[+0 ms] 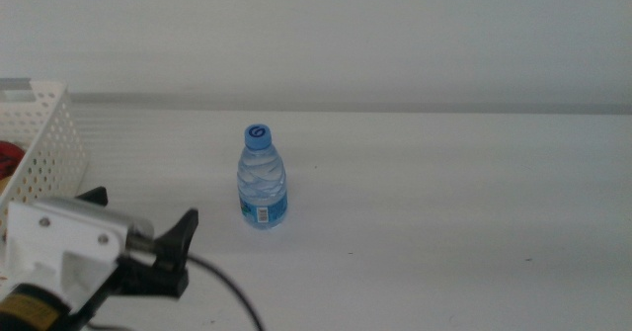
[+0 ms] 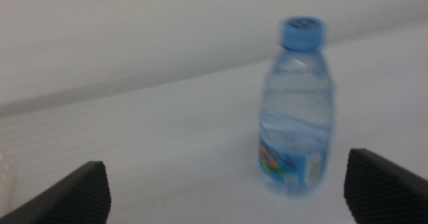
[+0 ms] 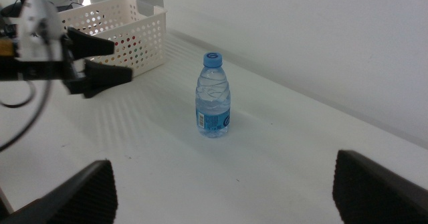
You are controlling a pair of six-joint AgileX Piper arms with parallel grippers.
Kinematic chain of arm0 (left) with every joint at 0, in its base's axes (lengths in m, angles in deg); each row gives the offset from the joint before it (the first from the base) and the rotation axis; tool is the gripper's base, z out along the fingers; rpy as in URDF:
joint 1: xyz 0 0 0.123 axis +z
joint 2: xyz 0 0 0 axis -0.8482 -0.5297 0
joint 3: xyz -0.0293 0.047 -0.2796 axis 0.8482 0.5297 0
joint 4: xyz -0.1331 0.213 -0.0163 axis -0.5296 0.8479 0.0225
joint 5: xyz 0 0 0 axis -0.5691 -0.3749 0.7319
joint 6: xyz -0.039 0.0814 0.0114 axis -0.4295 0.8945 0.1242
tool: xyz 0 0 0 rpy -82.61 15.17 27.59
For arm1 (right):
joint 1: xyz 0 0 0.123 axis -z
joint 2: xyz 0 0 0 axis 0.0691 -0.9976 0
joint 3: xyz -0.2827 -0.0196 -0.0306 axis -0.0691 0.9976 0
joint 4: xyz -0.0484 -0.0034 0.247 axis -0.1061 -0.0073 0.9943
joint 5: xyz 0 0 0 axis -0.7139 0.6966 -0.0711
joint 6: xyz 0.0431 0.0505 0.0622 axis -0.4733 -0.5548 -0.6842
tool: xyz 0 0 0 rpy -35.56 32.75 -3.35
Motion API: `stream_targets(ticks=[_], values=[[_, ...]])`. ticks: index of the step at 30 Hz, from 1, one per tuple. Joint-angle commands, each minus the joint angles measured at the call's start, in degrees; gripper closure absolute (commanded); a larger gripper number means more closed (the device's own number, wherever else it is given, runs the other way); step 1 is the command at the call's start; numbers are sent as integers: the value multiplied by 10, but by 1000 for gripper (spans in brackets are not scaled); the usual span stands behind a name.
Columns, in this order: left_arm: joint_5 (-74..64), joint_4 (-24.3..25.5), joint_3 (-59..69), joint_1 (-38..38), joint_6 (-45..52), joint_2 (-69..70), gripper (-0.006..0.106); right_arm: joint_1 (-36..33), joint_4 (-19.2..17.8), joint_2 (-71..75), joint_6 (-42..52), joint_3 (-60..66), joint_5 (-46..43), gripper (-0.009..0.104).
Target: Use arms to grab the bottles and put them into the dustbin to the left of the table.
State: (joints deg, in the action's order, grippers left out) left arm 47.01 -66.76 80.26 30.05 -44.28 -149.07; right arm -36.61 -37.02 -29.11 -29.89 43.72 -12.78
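Right now my left gripper (image 1: 148,234) hovers low over the table (image 1: 444,203) with its jaws spread and empty, just short of the water bottle (image 1: 263,178), which stands upright mid-table, well apart from the dustbin (image 1: 44,143) at the left edge. My right gripper (image 3: 224,184) waits farther off, jaws likewise spread. I judge the bottle light, thin-walled and easy to tip, so I'd take it around the ribbed middle. Its blue label is too blurred to read.
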Motion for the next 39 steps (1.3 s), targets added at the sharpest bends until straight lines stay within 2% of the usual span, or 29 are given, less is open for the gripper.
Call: stream_targets(ticks=[1, 3, 12, 18, 33, 39], values=[[128, 0, -9, 0, -99, -87, 7, 1, 0, 3, 3, 3, -11, 9], [172, 3, -24, 0, -150, -149, 7, 1, 0, 3, 3, 3, -11, 9], [255, 113, -71, -1, -181, -335, 7, 1, 0, 3, 3, 3, -11, 9], [311, 146, -79, -1, -199, -397, 7, 1, 0, 3, 3, 3, -11, 9], [145, 146, -205, -1, -198, -421, 7, 1, 0, 3, 3, 3, -11, 9], [148, 129, -236, -1, -198, -452, 7, 1, 0, 3, 3, 3, -11, 9]])
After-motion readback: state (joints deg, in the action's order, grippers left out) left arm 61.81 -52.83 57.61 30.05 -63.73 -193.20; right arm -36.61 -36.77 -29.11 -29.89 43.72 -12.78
